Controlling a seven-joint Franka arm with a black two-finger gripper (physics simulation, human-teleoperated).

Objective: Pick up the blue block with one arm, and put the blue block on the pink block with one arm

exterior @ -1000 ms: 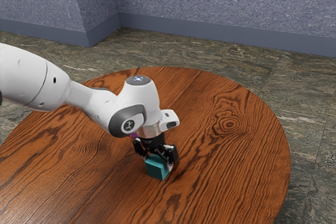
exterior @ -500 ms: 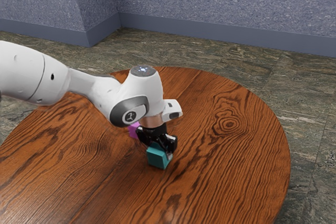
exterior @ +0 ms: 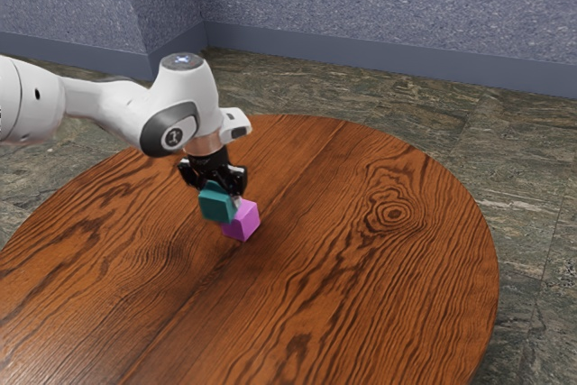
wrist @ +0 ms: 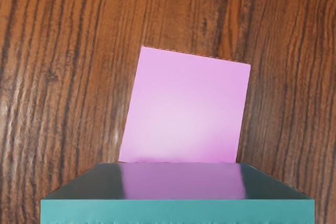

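Teal-blue in colour, the blue block (exterior: 217, 204) is seen clamped between the two black fingers of the gripper (exterior: 216, 194), whose jaws are set wide apart, gripping it from two sides. It is held clear of the wooden table (exterior: 379, 268), at the upper-left edge of the pink block (exterior: 243, 221) as seen in the exterior view, overlapping that block's top corner. Whether the two blocks touch cannot be told.

The blue block is cube-like, so no long axis can be made out. In the exterior view it is seen slightly tilted, with one corner pointing down toward the table. In the wrist view the blue block (wrist: 178, 198) lies just under the hand, its near edge running level. Its side face toward the pink block is glossy and dark, and a pink reflection is carried on it.

The pink block (wrist: 184, 106) is seen resting flat on the table (wrist: 52, 77), turned a little against the blue block's edges. Its top face is plain and matte. The white arm (exterior: 99, 105) reaches in from the exterior view's left.
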